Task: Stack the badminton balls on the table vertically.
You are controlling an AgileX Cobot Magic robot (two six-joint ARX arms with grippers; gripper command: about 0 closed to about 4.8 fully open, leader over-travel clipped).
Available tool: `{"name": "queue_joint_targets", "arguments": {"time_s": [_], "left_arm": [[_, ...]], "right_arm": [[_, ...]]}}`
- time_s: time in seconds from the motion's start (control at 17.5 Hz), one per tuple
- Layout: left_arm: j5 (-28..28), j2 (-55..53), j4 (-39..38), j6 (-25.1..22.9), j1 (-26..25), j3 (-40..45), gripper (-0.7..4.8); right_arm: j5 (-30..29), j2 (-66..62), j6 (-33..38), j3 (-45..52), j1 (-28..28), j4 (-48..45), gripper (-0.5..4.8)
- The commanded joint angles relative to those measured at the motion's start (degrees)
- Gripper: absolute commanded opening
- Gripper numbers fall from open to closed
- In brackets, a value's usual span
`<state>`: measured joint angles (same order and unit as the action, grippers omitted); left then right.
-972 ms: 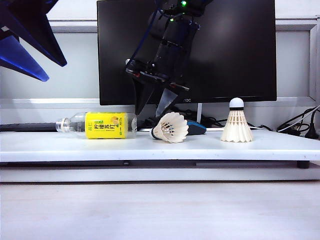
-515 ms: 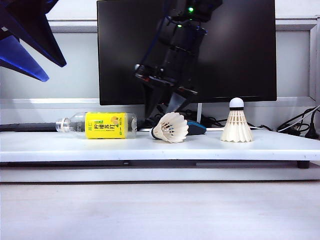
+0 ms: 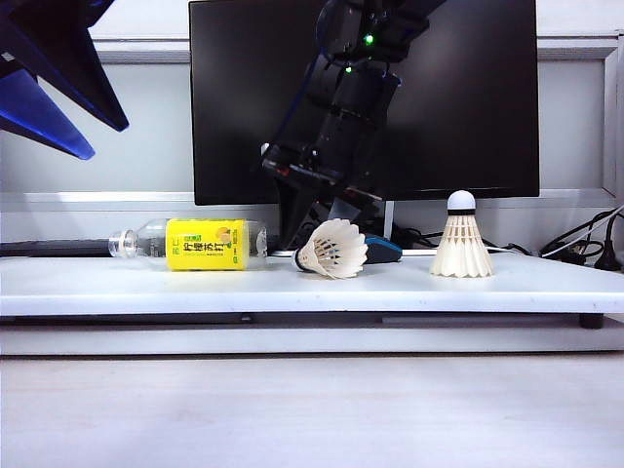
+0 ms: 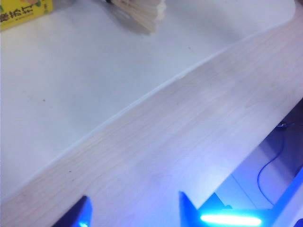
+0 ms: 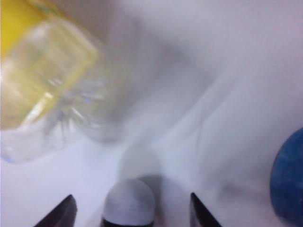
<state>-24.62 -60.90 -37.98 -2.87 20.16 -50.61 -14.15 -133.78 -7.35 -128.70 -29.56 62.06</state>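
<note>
The right gripper (image 5: 130, 213) hangs low behind the fallen shuttlecock (image 3: 332, 248) near the middle of the table (image 3: 292, 292), its jaws spread on either side of the white cork tip (image 5: 129, 202) without touching it. The second shuttlecock (image 3: 461, 237) stands upright toward the table's right end, well apart. The left gripper (image 4: 135, 210), also open and holding nothing, waits out past the table's front edge over the pale wood-grain surface (image 4: 156, 156).

The risks look plain: a plastic bottle (image 3: 190, 244) lies just beside the fallen shuttlecock and a blue mouse (image 3: 382, 250) sits close behind it (little room for either finger). A finger that lands on the cork rather than beside it could roll the light cone away or nudge the bottle; a squeeze lower down, on the feathers, could crush them and spoil the stack.
</note>
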Motion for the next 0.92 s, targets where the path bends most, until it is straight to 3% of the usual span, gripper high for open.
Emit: {"name": "queue_joint_targets", "arguments": {"time_s": [0.06,0.23,0.92], "left_arm": [[-0.2,0.1,0.3,-0.2,0.0,-0.3,2.47],[-0.2,0.1,0.3,-0.3,0.0,-0.3,2.47],[-0.2,0.1,0.3,-0.3,0.0,-0.3,2.47]], "right_arm": [[0.5,0.1,-1.7,-0.5,-0.1,1.4,3.04],[1.2,0.1,-2.1,-0.5,-0.1,1.9,2.41],[2.1,-0.6,-3.0,-0.4,-1.2,3.5,2.42]]}}
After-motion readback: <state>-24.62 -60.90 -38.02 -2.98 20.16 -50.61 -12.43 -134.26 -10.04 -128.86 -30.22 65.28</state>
